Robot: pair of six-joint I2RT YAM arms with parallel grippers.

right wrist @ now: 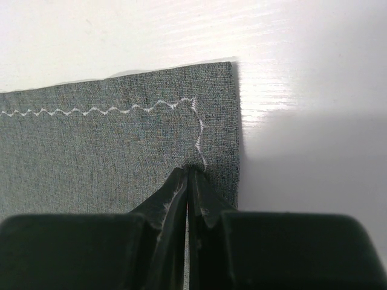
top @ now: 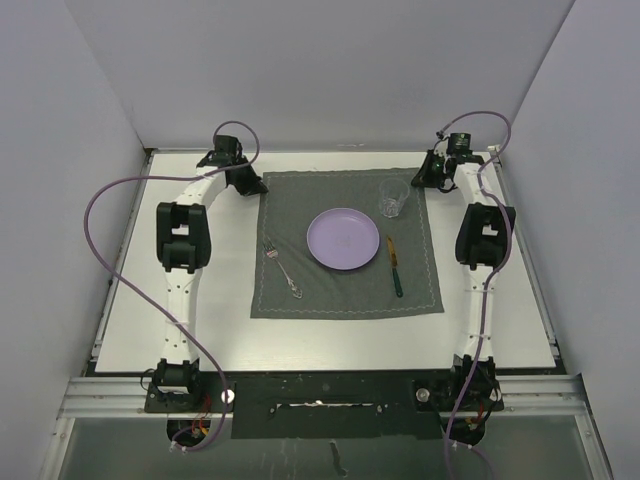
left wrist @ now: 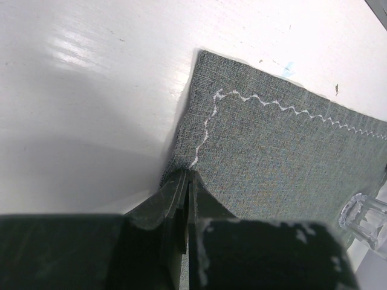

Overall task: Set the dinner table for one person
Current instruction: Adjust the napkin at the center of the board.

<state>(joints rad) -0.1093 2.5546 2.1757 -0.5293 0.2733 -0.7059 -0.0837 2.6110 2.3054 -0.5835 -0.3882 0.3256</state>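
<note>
Dark grey stitched cloth placemat (top: 340, 292) lies flat in the middle of the large flat white rectangular tabletop (top: 200, 330). The tabletop spans the whole work area, with its metal rail at the near edge by the arm bases.

On the mat:
- round lilac plate (top: 344, 239), centre
- silver metal fork (top: 283, 270), left of the plate
- green-handled table knife (top: 395, 267), right of the plate
- clear glass tumbler (top: 393, 198), far right, beyond the knife

Reads as a complete one-person setting.

Left pincer (left wrist: 187, 178) is fully closed, tips nipping the mat edge at its far-left corner; the cloth puckers up into the tips. Right pincer (right wrist: 188, 172) is likewise fully closed on the far-right corner, right at the white zigzag stitching.

My read: both arms hold the far corners so the mat can be squared or tugged as one piece without touching the tableware. A symmetric grip should keep it from skewing.

Risk: any pull could tip the tumbler, which stands near the right corner.

Writing: no brand, label or text legible anywhere.
</note>
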